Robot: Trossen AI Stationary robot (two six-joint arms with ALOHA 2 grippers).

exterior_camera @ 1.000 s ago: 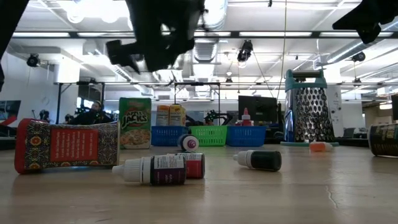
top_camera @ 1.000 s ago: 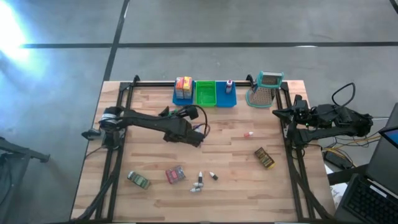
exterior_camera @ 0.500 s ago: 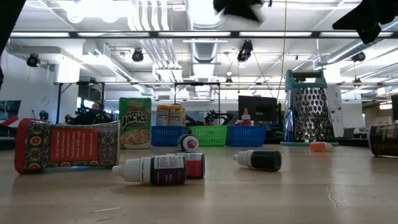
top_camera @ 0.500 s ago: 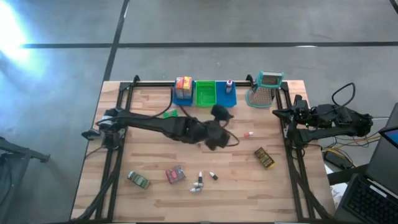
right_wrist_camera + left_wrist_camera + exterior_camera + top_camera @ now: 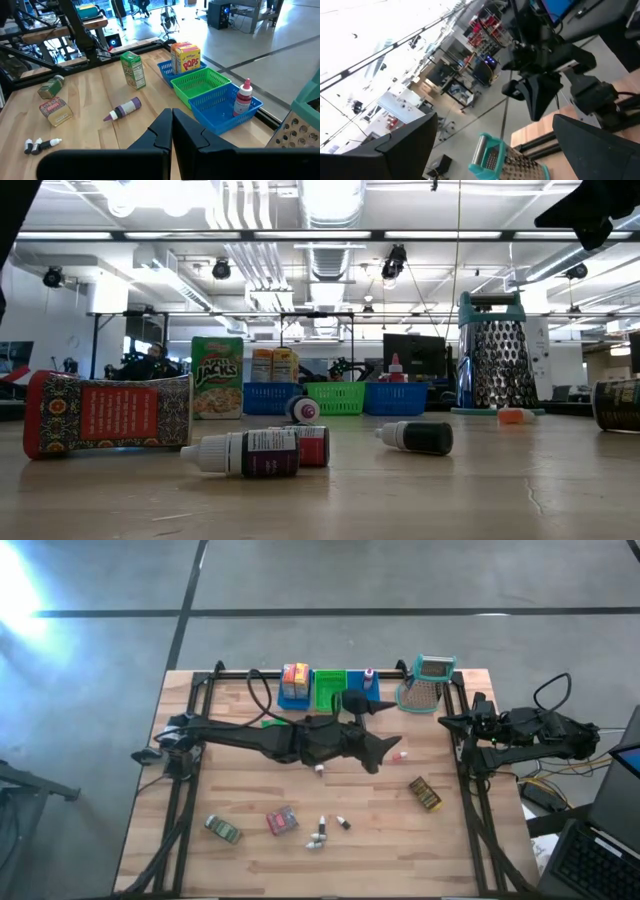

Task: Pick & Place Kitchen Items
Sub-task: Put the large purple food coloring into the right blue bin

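High view: small pink item [image 5: 399, 755] just beside left pincer [image 5: 385, 732].

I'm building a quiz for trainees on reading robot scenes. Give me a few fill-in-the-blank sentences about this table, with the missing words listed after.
1. The left pincer is stretched over the table with its fingers ____.
2. The green bin sits ____ two blue bins.
3. The yellow-red box stands in the ____ bin on the left of that row.
4. The metal grater has a ____ handle.

Missing words: open; between; blue; teal
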